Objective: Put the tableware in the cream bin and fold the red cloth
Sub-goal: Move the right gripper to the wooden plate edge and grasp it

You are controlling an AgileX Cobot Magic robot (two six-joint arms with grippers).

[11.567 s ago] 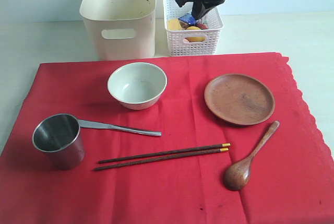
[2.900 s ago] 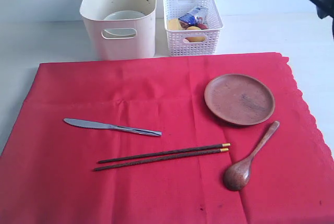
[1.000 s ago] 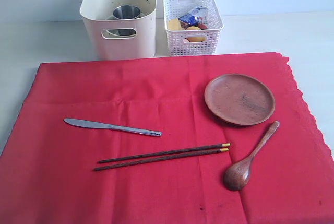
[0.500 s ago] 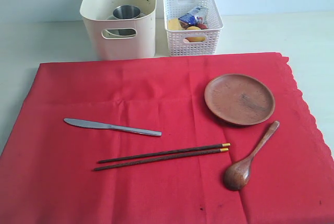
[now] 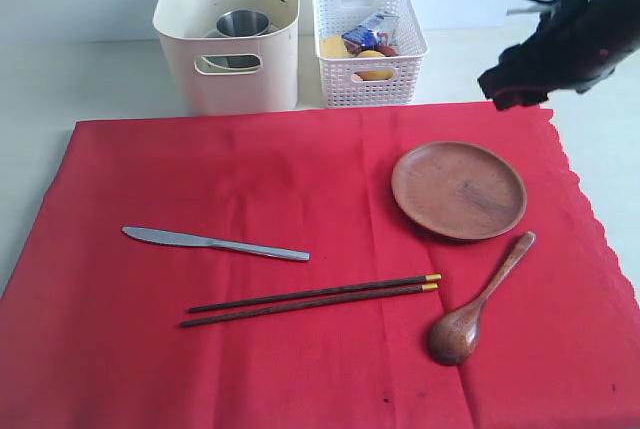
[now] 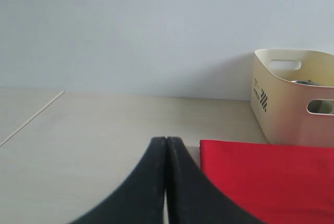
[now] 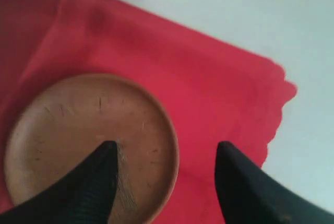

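Four pieces of tableware out on the red cloth (image 5: 200,159), itself spread flat over the pale table (image 5: 90,69). On the left half, the steel knife (image 5: 215,243), lying crosswise with the blade to the left. Nearer than the knife and about mid-cloth, the dark chopsticks (image 5: 310,299), side by side and almost parallel, yellow tips to the right. On the right half, the round wooden plate (image 5: 458,190), right way up and bare. Just near of the plate, the wooden spoon (image 5: 480,299), bowl end toward the near edge, handle slanting to the far right, tip close to the plate's rim but apart from it. Scalloped edge of the cloth along the right side.

Beyond the cloth's far edge, the cream bin (image 5: 230,84) on the left and the white perforated basket (image 5: 370,84) just beside it on the right. Inside the bin, the steel cup (image 5: 243,23), upright, mouth up. In the basket, a few small yellow and coloured items, too small to name.

Over the cloth's far right corner, just beyond the plate, the right gripper (image 7: 166,148), hanging in the air, jaws spread wide with nothing between them; in its wrist view, the plate's right rim below the gap. Touching neither plate nor cloth.

Outside the exterior view, the left gripper (image 6: 166,141); in its wrist view, high over bare table to the left of the cloth, fingers pressed together, nothing gripped, bin further off on the far side.
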